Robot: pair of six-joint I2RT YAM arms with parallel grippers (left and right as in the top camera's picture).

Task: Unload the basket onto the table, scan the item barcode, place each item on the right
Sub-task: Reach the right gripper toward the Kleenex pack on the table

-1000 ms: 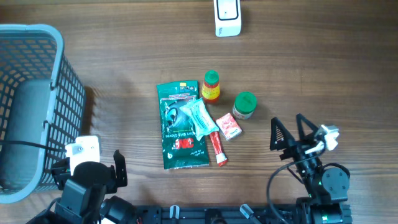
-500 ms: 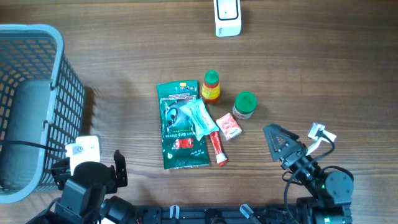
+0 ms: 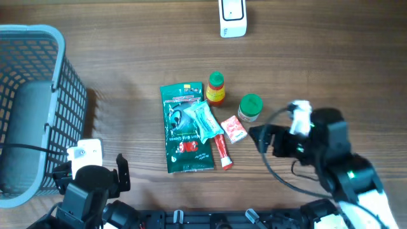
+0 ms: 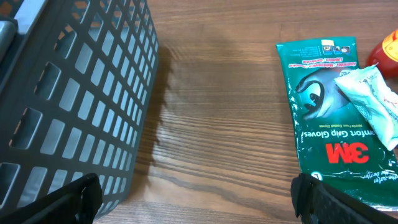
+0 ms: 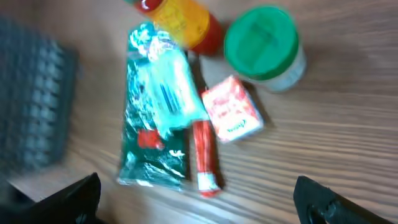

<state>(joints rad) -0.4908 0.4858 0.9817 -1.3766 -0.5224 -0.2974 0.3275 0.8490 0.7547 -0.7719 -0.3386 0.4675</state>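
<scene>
**Overhead.** Shows a wood-grain bench (image 3: 331,57) carrying a tight cluster of 6 goods at centre:
- a flat, glossy green glove packet (image 3: 181,143)
- a crinkled clear sachet (image 3: 205,119) resting on top of it
- a red-and-yellow bottle (image 3: 216,89) with a green cap, standing upright
- a squat green-lidded jar (image 3: 250,107)
- a small red carton (image 3: 233,129)
- a slim red tube (image 3: 222,152)

Places the white scanner (image 3: 233,18) at the far edge, well apart from the cluster, and a grey lattice-walled basket (image 3: 70,89) at left. Finds the right gripper (image 3: 267,140) just beside the carton, jaws spread and holding nothing. No item lifted yet, and no way to tell which 1 is meant for scanning. Warns of crowding, with goods touching or nearly so. Risks nudging the jar or tipping the bottle while closing on a neighbour.

**Left wrist.** Shows the left gripper (image 4: 199,208) well above bare bench, jaws spread and empty, between the rigid basket wall and the glove packet. Flags the packet's slick film as hard to pinch flat off the wood.

**Right wrist.** Blurred. Looks down on the cluster between spread jaws. Judges the round bottle prone to tipping and the sachet prone to sliding off on lifting the packet. Reveals no barcode on any upward face, hence a risk of presenting the wrong side to the scanner.
</scene>
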